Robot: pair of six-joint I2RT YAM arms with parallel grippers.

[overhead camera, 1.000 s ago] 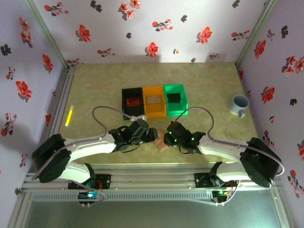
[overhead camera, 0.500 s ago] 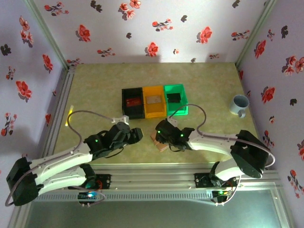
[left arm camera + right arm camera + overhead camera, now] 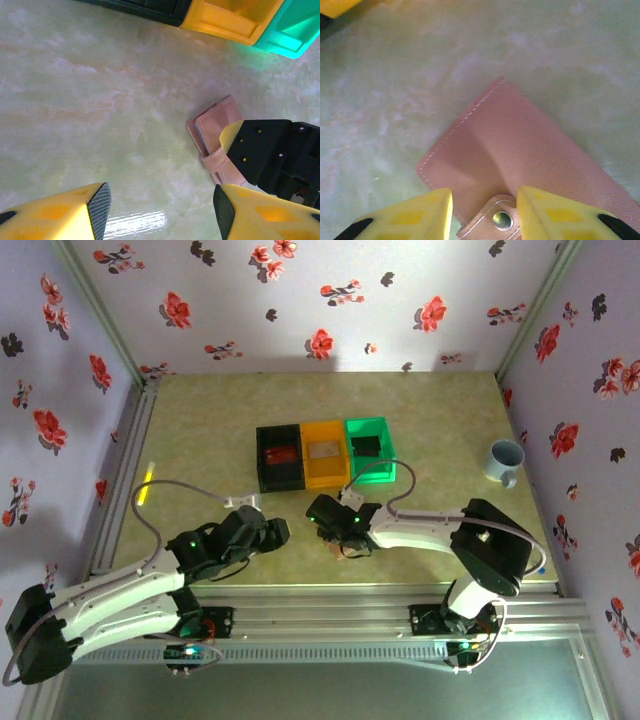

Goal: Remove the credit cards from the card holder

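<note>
The card holder (image 3: 520,145) lies folded shut on the table, a pinkish-brown flap with a snap strap (image 3: 502,220) across its near edge. The credit cards are hidden inside it. My right gripper (image 3: 485,215) hangs just over the holder, open, with a yellow finger on each side of the strap. In the top view the right gripper (image 3: 328,514) sits by the holder (image 3: 344,549). The left wrist view shows the holder (image 3: 215,132) ahead to the right. My left gripper (image 3: 160,210) is open over bare table, and the left gripper (image 3: 272,532) stands apart to the holder's left.
Behind the holder stand three small bins in a row: black (image 3: 279,455), orange (image 3: 325,452) and green (image 3: 370,448). A pale blue mug (image 3: 505,460) is at the far right. A yellow stick (image 3: 146,483) lies by the left wall.
My left arm has drawn back to the left and away from the holder. The right gripper has slid left over the holder, and its jaws have widened a little.
</note>
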